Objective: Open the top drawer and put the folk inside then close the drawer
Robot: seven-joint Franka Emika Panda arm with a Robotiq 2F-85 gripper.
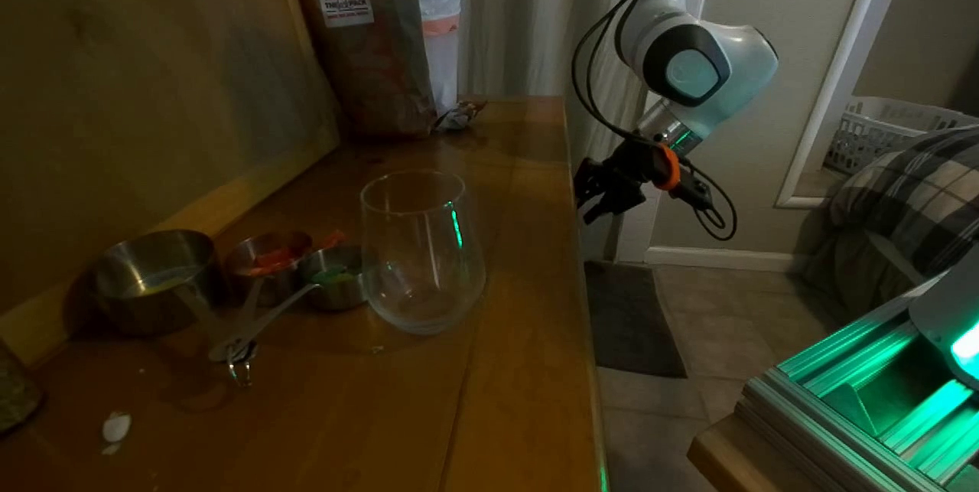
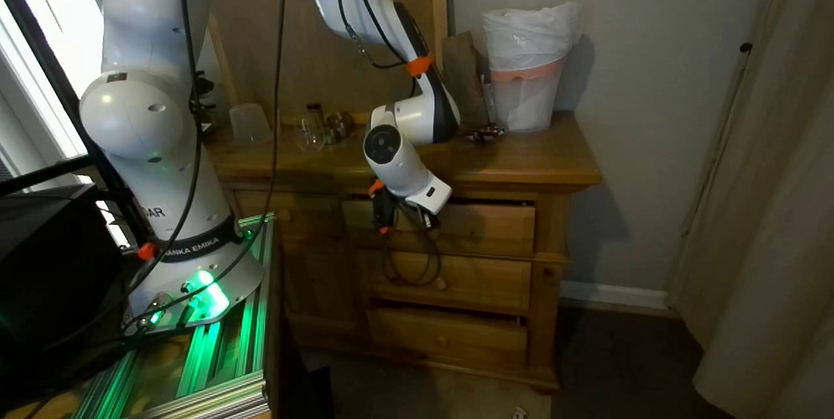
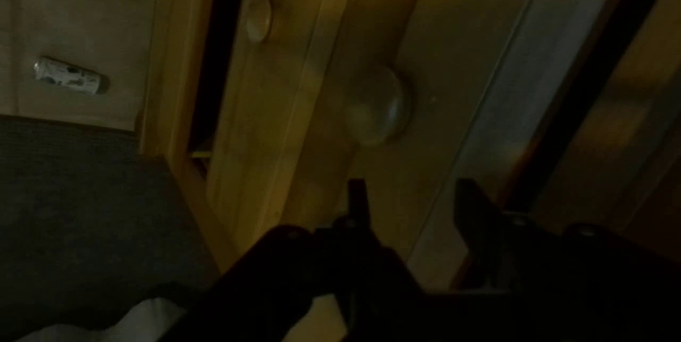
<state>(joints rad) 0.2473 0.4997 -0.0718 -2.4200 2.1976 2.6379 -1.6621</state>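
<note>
One knob (image 3: 379, 107), at eleven o'clock from parted, empty jaws in the wrist view, suits grasping; the top drawer (image 2: 487, 229) probably pulls stiffly.

White arm (image 2: 146, 122), black claw (image 3: 410, 186)

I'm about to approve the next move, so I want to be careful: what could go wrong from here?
The jaws stand open but not around the knob of the top drawer, so they may close on nothing or slip off. The cable loop hangs free and might snag as the drawer slides out. A hard tug could also jolt the dresser and topple the clear glass standing on it.
</note>
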